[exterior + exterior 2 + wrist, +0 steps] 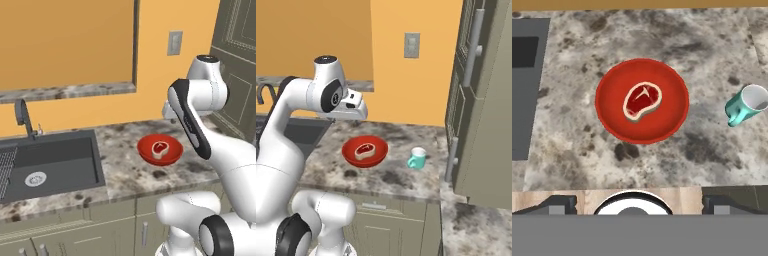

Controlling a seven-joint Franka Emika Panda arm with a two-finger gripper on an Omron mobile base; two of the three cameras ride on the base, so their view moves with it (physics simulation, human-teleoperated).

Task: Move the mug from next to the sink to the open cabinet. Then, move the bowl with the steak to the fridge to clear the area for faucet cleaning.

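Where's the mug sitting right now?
The teal mug stands upright on the counter, apart from the red bowl on its right in the right base view, toward the tall cabinet front.

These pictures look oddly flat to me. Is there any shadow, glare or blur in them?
Hand view: sharp, with dark marbling, not a shadow, on the counter beside the red bowl. Right base view: dark stone markings, no clear shadow, beside the teal mug, no glare. Left base view: even light, the sink's back wall darker than its floor, nothing blurred.
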